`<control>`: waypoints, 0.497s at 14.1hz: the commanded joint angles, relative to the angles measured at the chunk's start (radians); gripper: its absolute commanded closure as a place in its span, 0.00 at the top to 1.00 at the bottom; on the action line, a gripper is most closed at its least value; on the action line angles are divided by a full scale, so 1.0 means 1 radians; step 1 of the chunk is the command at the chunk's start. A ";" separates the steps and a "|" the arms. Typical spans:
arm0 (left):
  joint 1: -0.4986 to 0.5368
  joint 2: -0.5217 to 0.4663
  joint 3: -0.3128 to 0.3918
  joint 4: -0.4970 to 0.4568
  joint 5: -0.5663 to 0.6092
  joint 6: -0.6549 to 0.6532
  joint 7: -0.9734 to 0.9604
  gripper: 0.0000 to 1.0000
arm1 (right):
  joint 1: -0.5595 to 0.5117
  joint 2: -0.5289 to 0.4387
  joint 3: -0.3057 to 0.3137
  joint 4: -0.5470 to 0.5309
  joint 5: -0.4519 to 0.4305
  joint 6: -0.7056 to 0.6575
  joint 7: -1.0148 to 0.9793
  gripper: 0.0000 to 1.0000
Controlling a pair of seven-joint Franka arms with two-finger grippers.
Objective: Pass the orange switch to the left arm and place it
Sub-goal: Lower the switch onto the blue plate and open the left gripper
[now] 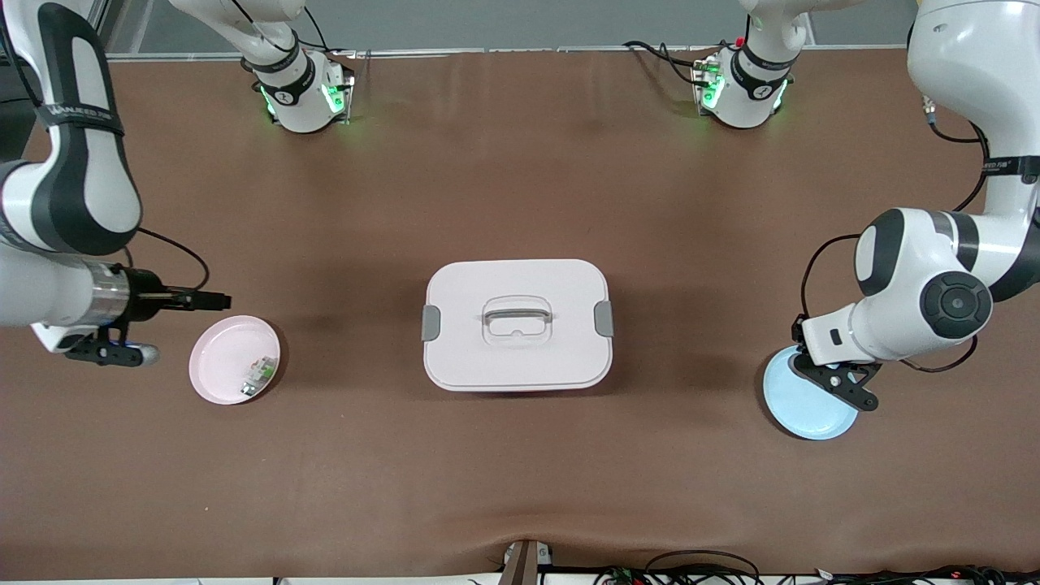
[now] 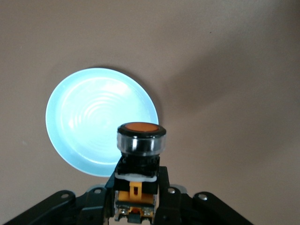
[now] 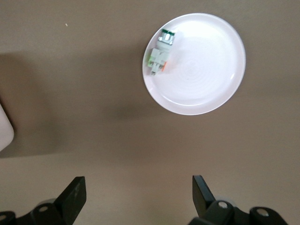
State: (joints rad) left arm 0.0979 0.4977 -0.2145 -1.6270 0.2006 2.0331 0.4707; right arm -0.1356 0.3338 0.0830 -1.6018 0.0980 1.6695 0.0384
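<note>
Now left tool (image 2: 136, 206) gripping orange switch (image 2: 140, 140) above blue plate (image 2: 89, 117).

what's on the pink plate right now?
Only a small white-and-green component, lying near the rim of the pink plate. No orange switch there: the left gripper holds it above the blue plate.
</note>
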 commanded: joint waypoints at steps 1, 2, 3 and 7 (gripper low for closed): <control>0.051 0.033 -0.006 -0.007 0.020 0.082 0.148 0.00 | -0.050 -0.030 0.017 0.019 -0.033 -0.019 -0.061 1.00; 0.072 0.047 -0.006 -0.007 0.020 0.114 0.220 0.00 | -0.061 -0.030 0.018 0.040 -0.062 -0.027 -0.078 1.00; 0.092 0.057 -0.008 -0.005 0.020 0.143 0.293 0.00 | -0.070 -0.032 0.021 0.067 -0.088 -0.039 -0.084 1.00; 0.106 0.099 -0.006 -0.002 0.019 0.226 0.484 0.00 | -0.071 -0.041 0.018 0.108 -0.109 -0.039 -0.074 1.00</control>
State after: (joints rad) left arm 0.2068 0.5834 -0.2130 -1.6296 0.2060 2.2183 0.8785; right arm -0.1936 0.3089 0.0829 -1.5080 0.0156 1.6418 -0.0343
